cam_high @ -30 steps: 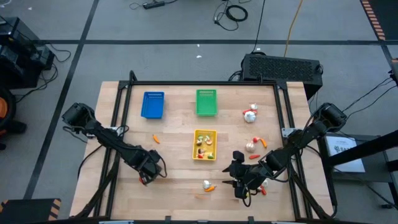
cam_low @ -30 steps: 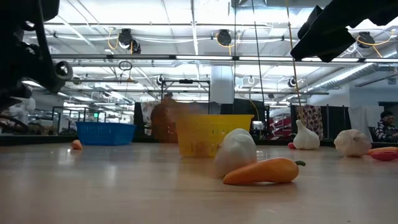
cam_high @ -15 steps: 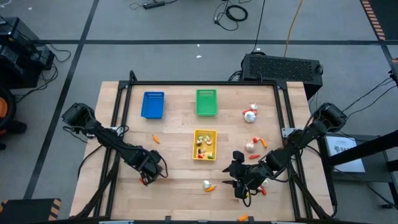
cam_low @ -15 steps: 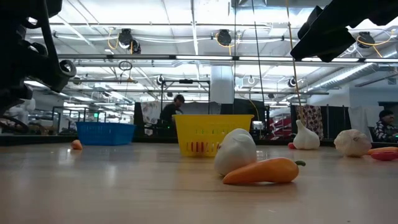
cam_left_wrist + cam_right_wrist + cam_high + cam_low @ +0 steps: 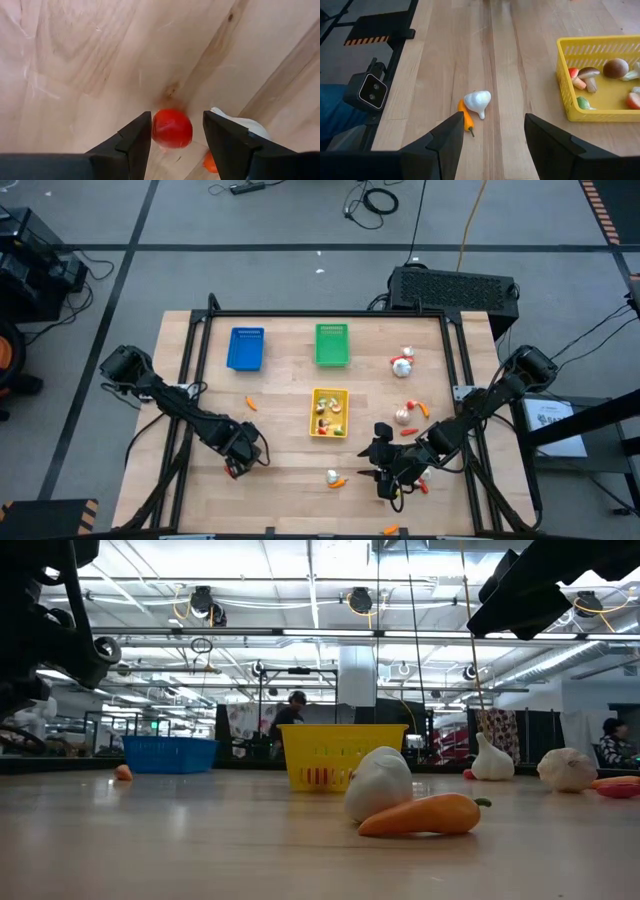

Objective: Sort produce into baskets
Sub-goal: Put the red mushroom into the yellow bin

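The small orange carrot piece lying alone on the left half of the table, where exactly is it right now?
In the high view the small orange carrot piece lies on bare wood below the blue plastic basket, left of the yellow plastic basket.

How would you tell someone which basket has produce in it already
Look at the wooden table from above: blue basket and green basket sit side by side at the far edge. The yellow basket lies nearer the middle, in front of the green one. It alone shows pieces inside, mushrooms among them.
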`<state>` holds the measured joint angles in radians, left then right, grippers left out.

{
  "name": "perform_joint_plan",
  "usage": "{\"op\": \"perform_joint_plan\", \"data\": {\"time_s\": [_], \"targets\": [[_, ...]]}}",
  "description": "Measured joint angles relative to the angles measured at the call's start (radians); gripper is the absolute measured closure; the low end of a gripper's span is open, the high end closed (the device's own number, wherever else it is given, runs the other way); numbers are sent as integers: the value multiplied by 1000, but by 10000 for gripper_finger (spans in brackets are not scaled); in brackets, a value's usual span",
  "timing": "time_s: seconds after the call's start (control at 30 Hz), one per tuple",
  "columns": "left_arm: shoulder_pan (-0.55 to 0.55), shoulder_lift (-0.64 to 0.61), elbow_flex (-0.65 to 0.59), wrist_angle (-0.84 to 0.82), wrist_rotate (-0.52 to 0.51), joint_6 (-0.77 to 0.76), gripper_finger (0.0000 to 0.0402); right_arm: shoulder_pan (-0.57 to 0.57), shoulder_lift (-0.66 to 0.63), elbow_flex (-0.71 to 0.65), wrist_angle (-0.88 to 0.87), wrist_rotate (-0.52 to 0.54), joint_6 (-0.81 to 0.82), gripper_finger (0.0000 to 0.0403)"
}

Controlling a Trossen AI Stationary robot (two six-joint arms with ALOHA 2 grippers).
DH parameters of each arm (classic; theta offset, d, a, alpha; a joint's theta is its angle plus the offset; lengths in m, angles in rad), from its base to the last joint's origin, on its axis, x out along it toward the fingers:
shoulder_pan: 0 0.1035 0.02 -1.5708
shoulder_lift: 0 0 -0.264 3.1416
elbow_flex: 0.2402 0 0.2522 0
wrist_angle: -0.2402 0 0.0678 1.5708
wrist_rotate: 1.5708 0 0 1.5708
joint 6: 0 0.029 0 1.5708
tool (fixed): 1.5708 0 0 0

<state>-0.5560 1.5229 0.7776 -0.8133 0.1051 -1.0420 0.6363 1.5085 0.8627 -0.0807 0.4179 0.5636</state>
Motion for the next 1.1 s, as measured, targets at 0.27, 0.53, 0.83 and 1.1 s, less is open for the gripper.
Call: {"op": "perform_joint_plan", "data": {"time_s": [0.27, 0.53, 0.83, 1.1], "targets": [[1, 46, 3, 37, 20, 5, 217, 0, 0, 0, 0, 0, 0, 204], [1, 53, 5, 19, 21, 28, 245, 0, 0, 0, 1, 0, 0, 204], [1, 49, 4, 9, 7, 44, 308, 0, 0, 0, 1, 0, 0, 204], [64, 46, 104, -46, -86, 167, 316, 0, 0, 0, 2, 0, 3, 204]]}}
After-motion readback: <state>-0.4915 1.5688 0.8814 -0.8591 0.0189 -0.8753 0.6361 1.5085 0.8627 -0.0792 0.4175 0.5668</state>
